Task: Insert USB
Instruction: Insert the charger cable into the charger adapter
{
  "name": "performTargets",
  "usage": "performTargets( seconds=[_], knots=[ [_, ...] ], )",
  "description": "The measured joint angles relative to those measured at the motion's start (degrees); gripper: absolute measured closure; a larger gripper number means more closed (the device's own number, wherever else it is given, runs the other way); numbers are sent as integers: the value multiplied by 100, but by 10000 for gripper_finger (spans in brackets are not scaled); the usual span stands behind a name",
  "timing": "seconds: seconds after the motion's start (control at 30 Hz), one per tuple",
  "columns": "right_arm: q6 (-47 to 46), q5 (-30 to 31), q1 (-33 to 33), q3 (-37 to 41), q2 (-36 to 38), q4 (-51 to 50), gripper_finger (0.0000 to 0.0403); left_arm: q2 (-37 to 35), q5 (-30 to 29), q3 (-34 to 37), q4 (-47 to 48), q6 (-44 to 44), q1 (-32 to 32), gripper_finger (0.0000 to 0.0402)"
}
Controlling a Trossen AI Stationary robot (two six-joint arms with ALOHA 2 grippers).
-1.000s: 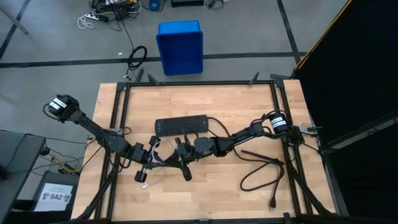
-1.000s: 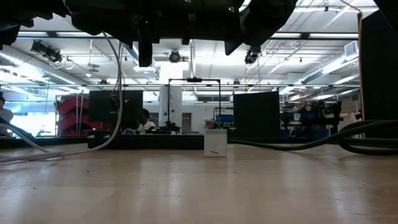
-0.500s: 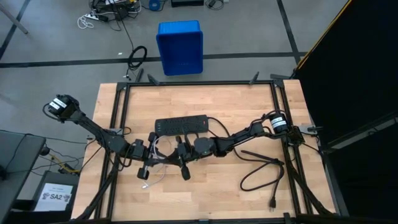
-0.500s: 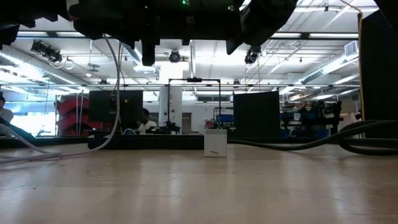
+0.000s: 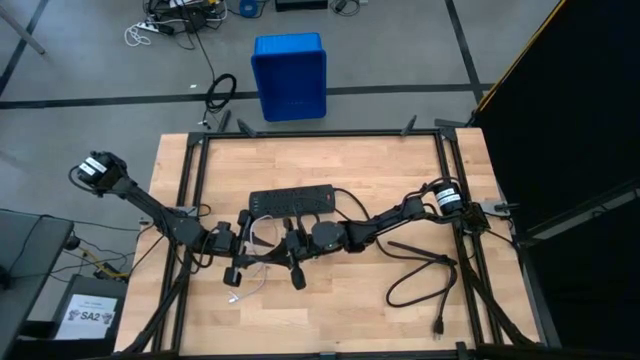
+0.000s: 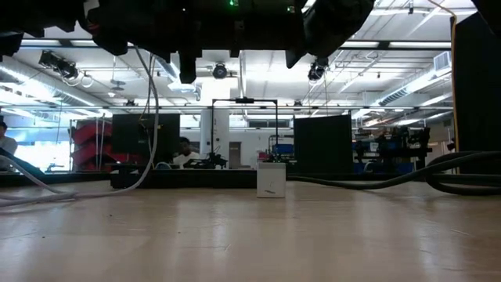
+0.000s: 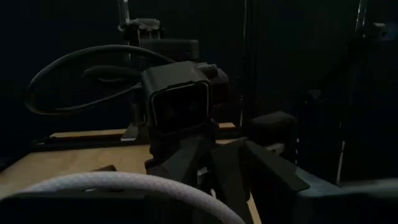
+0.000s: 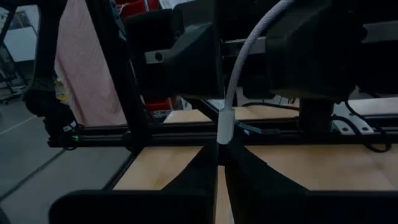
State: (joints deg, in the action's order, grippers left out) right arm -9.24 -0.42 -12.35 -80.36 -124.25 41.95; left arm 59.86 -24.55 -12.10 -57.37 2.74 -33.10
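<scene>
The USB cable point(image 5: 256, 243) is thin and whitish; it loops between my two grippers above the table's middle. One end point(image 5: 235, 296) lies on the wood near the front. My right gripper point(image 8: 222, 163) is shut on a white plug sleeve of the cable and faces my left gripper. My left gripper point(image 5: 233, 268) is just to the left of it, part open, and the cable arcs across its wrist view point(image 7: 124, 183). In the low view the cable point(image 6: 151, 102) hangs down from the arms to the table. My left gripper is part open, with a run of the cable point(image 7: 155, 185) lying across its fingers; the place of contact sits at the picture's bottom edge and shows poorly. The cable is lifted there and slack on both sides. My right gripper pinches the cable's white plug sleeve point(image 8: 223, 127) between its two fingertips. The fingers come level from the table's right. The sleeve stands up out of them, and the cable point(image 8: 249, 50) rises from it in a curve toward my left gripper, clear of the table.
A black power strip point(image 5: 291, 203) lies just beyond the grippers, its thick black cord point(image 5: 420, 275) looped at the right front. A small white cube point(image 6: 271, 180) stands on the table. A metal frame point(image 5: 320, 133) borders the tabletop. A blue bin point(image 5: 289, 76) stands on the floor behind.
My left gripper has gone a little toward the table's back, and has opened partway; the hanging run of cable has shifted a little to the right. My right gripper has kept its hold nearly in place.
</scene>
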Motion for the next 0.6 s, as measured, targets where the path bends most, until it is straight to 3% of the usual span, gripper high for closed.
performTargets(
  seconds=[0.3, 0.6],
  knots=[
    [171, 378, -78, 0, 185, -330, 403, -1057, -745, 0, 1305, -139, -469, 284],
    [184, 533, -76, 0, 215, -324, 402, -1321, -1186, 2, 2134, -477, -629, 284]
  ],
)
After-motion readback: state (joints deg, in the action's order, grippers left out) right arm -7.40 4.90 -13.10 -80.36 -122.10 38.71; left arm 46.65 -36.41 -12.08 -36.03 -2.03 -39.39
